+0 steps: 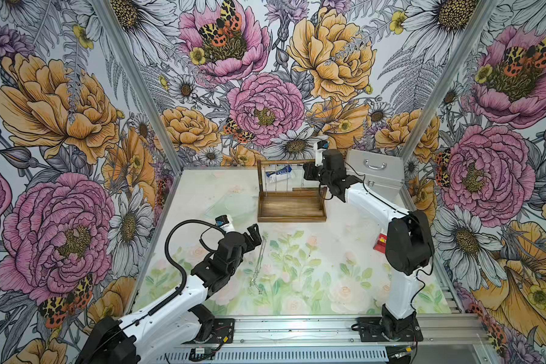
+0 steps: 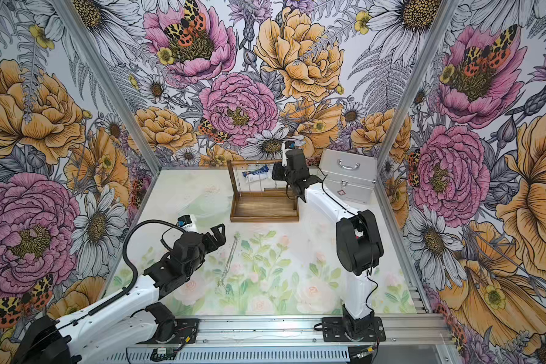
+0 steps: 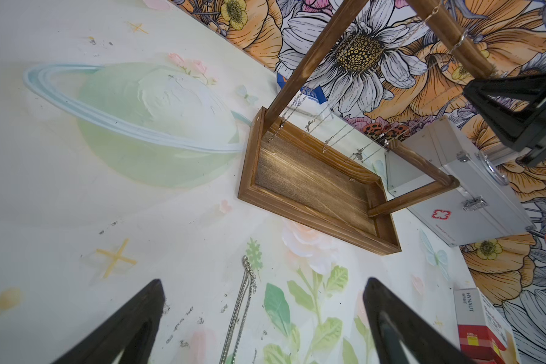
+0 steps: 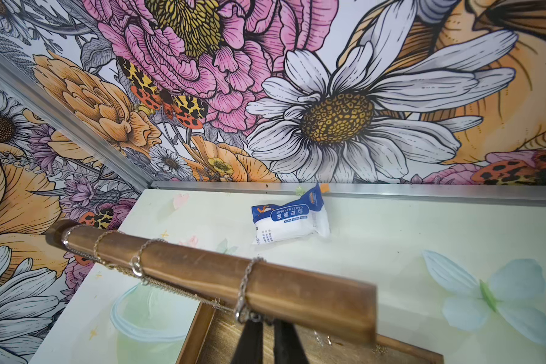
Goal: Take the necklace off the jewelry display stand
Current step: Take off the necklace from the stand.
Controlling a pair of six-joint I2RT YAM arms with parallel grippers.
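- Necklace [image 4: 244, 290] is a thin silver chain looped round the top rod [image 4: 183, 264] of the jewelry display stand [image 1: 290, 217]. It is not off yet and sits right above the right jaws.
- Only the right wrist view shows this up close. The other chains [image 4: 137, 258] sit farther along the rod, away from the jaws.
- In both top views the hanging chains are just faint threads.
- Right jaws are almost closed, with only a thin slit between the dark tips [image 4: 249, 338]. They pinch the necklace just under the rod.
- Both top views show the right jaws at the rod end nearest the silver case [image 1: 375, 176]. The right wrist view does not show the case.
- Left jaws are wide open, with tips [image 3: 129, 318] far apart. They hold nothing.
- A loose necklace [image 3: 243, 302] lies stretched out on the bench [image 1: 328, 283]. In the left wrist view it runs between the two open tips without touching them.
- In a top view the loose necklace's far end [image 1: 264, 235] is just beside the left jaws.
- The left wrist view shows a red cross on the case and the writing on a red and white box [image 3: 479, 327].
- A white and blue packet [image 4: 289, 222] lies on the bench beyond the rod, on the far side from the right jaws.
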